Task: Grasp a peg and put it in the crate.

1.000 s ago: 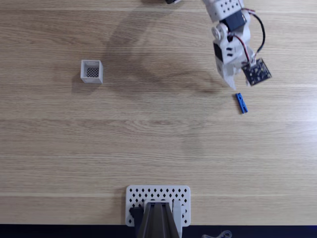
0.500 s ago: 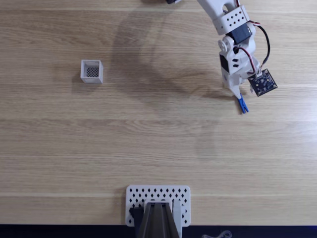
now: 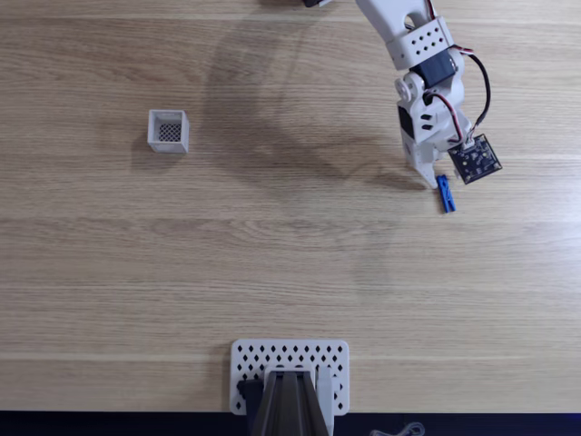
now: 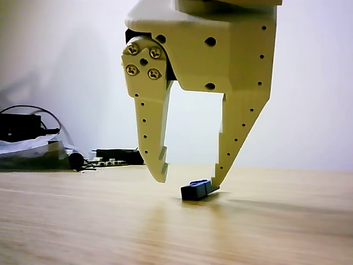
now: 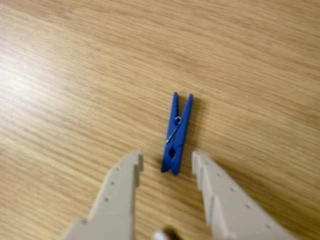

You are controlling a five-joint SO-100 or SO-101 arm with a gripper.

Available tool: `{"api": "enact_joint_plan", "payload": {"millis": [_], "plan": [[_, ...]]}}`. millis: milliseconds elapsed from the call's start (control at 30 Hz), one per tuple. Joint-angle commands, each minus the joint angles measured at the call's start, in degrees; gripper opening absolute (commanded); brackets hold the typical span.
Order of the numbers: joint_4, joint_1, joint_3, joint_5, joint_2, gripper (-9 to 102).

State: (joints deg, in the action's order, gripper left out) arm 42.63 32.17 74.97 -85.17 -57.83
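The blue peg (image 3: 445, 193) lies flat on the wooden table at the right in the fixed view. My white gripper (image 3: 430, 177) hangs just above and left of it there. In the wrist view the gripper (image 5: 167, 159) is open, with the near end of the peg (image 5: 177, 131) between its two fingertips. From the low other view the gripper (image 4: 190, 178) stands open just over the table, its right fingertip at the peg (image 4: 196, 190). The small white crate (image 3: 168, 131) with its dark mesh bottom stands far off at the left.
A white perforated plate (image 3: 290, 368) with a dark mount sits at the table's bottom edge in the fixed view. Bare wood lies between the peg and the crate. Cables and clutter (image 4: 33, 146) lie at the table's far side in the other view.
The arm has reached further toward the peg and lowered, so the open fingers now straddle the peg's end. The peg has barely shifted and the crate has not moved.
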Motion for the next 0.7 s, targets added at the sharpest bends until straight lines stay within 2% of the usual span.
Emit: {"api": "enact_joint_plan", "payload": {"millis": [0, 433, 667], "plan": [[-0.35, -1.23, -4.75, 0.70, -8.09, 17], [-1.23, -0.97, -5.01, 0.70, -1.49, 17], [-1.23, -1.14, -4.66, 0.70, -0.44, 10]]}}
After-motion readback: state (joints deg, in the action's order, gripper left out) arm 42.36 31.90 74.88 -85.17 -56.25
